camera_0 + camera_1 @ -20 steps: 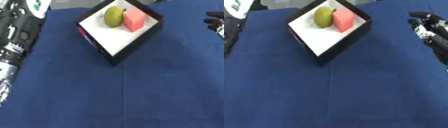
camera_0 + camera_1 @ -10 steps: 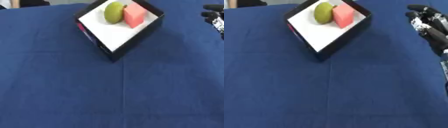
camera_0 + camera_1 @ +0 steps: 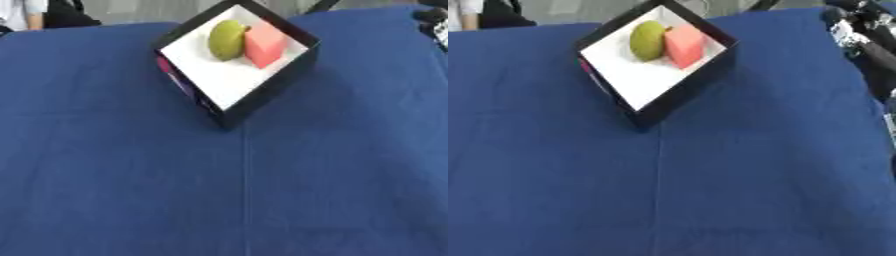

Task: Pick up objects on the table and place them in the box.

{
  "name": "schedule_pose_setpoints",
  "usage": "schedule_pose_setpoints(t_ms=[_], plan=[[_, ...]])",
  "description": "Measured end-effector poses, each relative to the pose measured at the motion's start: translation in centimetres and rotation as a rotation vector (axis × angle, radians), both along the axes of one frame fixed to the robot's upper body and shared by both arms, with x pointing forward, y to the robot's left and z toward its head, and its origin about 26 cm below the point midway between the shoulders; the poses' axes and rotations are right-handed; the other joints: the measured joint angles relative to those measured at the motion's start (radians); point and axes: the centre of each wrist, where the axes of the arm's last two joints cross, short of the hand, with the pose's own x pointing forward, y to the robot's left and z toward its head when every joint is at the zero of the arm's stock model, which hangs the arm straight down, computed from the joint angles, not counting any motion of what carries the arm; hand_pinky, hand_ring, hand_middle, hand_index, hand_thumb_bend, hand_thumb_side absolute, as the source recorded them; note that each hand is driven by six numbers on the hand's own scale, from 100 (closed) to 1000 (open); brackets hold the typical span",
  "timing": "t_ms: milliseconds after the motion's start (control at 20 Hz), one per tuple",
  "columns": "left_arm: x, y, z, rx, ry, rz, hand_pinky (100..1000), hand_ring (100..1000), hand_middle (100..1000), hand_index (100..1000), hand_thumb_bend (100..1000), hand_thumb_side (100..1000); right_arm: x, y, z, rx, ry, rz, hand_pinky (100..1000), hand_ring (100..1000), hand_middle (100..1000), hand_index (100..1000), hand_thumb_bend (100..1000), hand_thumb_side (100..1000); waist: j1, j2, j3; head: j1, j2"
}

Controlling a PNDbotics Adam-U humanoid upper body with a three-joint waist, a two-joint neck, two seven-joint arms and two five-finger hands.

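Green fruit [image 3: 226, 40] beside pink block [image 3: 264, 44] in box [image 3: 262, 97].

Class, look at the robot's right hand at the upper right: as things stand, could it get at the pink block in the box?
Probably yes. The right hand hangs beside the open-topped box, and nothing lies between them. The pink block shows from above, though a green fruit sits against its far side.

Table [image 3: 122, 190] covered in dark blue cloth, a crease running down its middle; black box [image 3: 262, 97] with white floor sits at far centre, turned corner-on.
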Motion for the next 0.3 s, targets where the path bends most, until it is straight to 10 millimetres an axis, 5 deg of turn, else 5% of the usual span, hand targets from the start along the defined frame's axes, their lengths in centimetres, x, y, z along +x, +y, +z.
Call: schedule_pose_setpoints(t_ms=[300], plan=[[-1.2, 1.0, -3.7, -0.218, 0.0, 0.013, 707, 783, 773, 860, 100, 654, -0.1, -0.5, 0.4, 0.031, -0.019, -0.025, 1000, 932, 919, 844, 100, 470, -0.017, 0.0, 0.007, -0.001, 0.0]])
